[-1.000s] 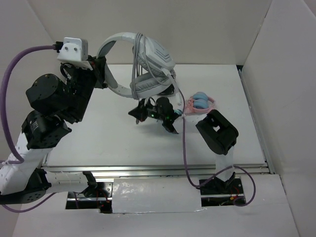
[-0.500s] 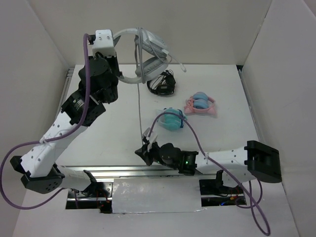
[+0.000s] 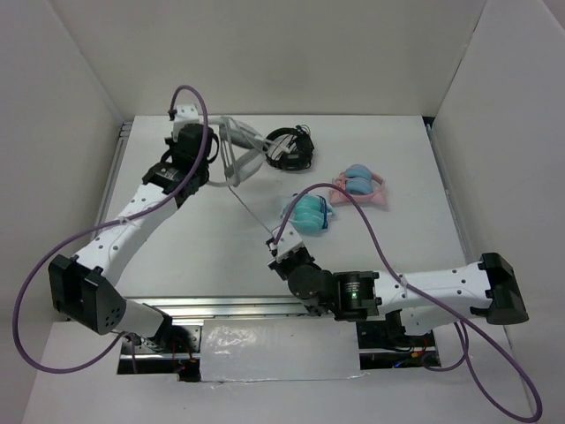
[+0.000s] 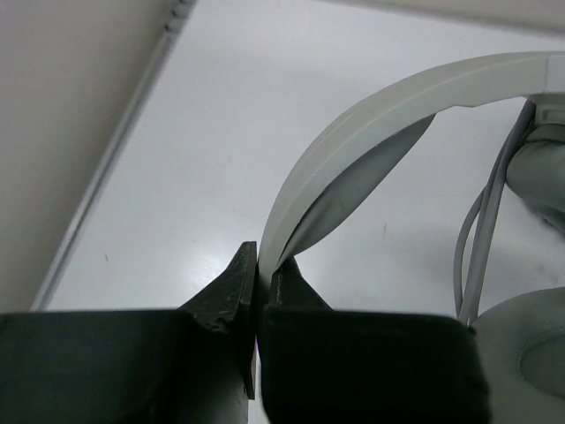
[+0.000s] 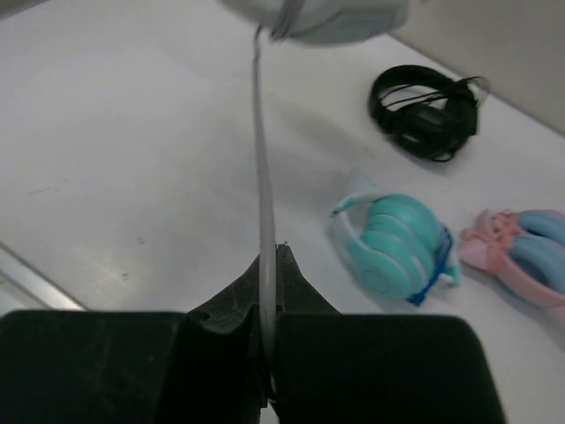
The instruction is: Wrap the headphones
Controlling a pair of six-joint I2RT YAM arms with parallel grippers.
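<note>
The white and light-grey headphones (image 3: 240,150) hang at the far left of the table, held by the headband. My left gripper (image 3: 214,157) is shut on the wide headband (image 4: 371,115); a grey ear pad (image 4: 530,353) and loops of cable (image 4: 481,230) show to the right in the left wrist view. The thin grey cable (image 3: 252,212) runs taut from the headphones towards the near middle. My right gripper (image 3: 276,250) is shut on that cable (image 5: 262,159), with the headphones' underside (image 5: 318,18) at the top edge of the right wrist view.
Small black headphones (image 3: 290,148) lie at the back centre, beside the white pair. Teal headphones (image 3: 307,214) lie mid-table, just right of the taut cable. Pink-and-blue headphones (image 3: 357,187) lie further right. White walls enclose the table on three sides.
My left arm has swung the headphones from high above the table down to the far left. My right arm has pulled back to the near middle, drawing the cable out straight.
</note>
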